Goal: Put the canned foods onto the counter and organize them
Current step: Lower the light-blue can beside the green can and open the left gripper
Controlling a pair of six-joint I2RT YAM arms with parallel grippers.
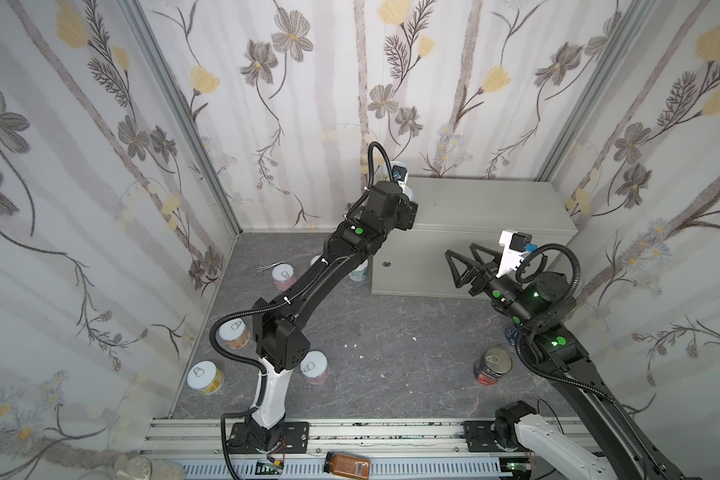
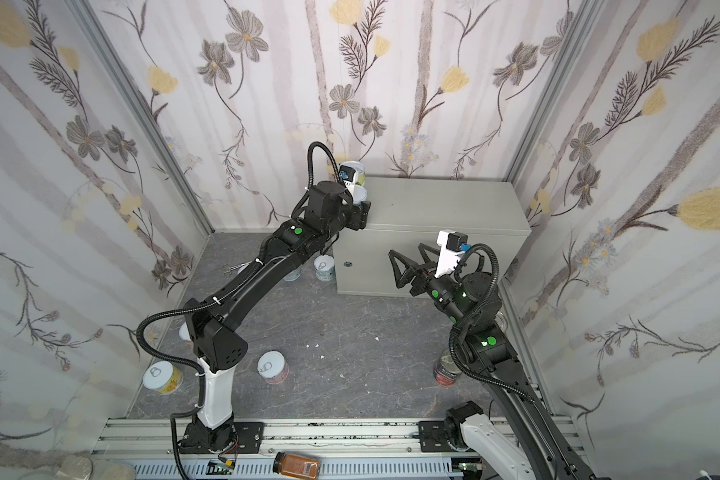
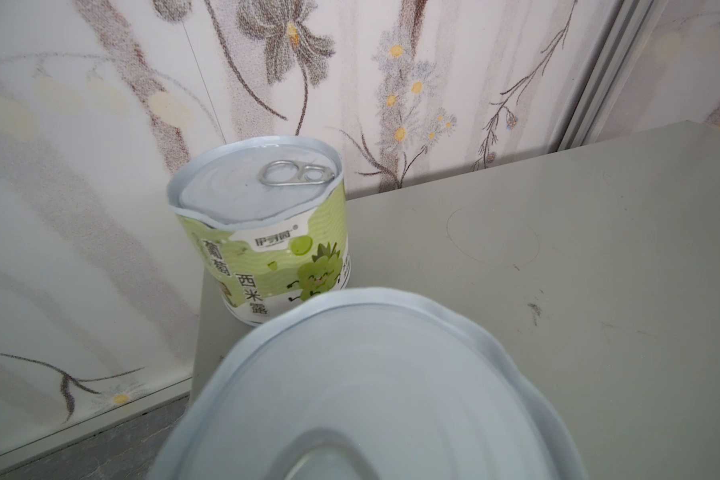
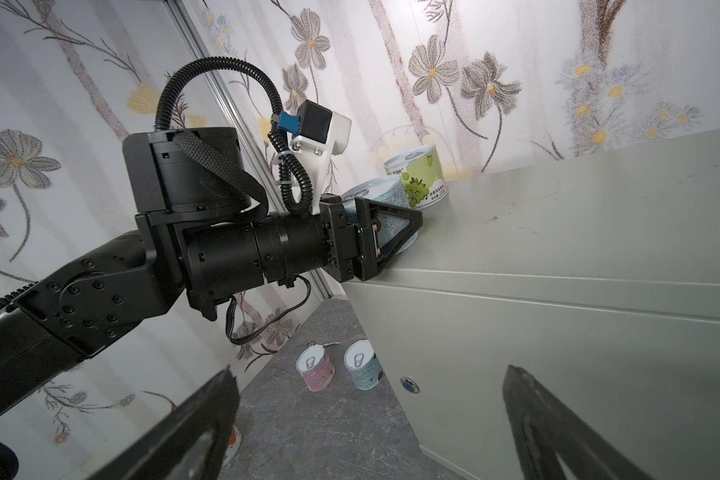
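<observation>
My left claw (image 4: 404, 220) is around a blue can (image 4: 385, 195) on the counter's (image 4: 558, 232) left edge, beside the green can (image 4: 418, 183); I cannot tell if it squeezes. My right claw (image 1: 459, 249) is wide, empty.

Rear can (image 3: 262, 232) on counter (image 3: 558, 291), back-left corner, front can (image 3: 350, 374) just before it, other cans (image 1: 284, 277) on floor (image 1: 391, 324)

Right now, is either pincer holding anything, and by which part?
The left pincer brackets the pale blue can by its side wall, on the counter; whether it grips cannot be told. The right pincer is open, holding nothing.
</observation>
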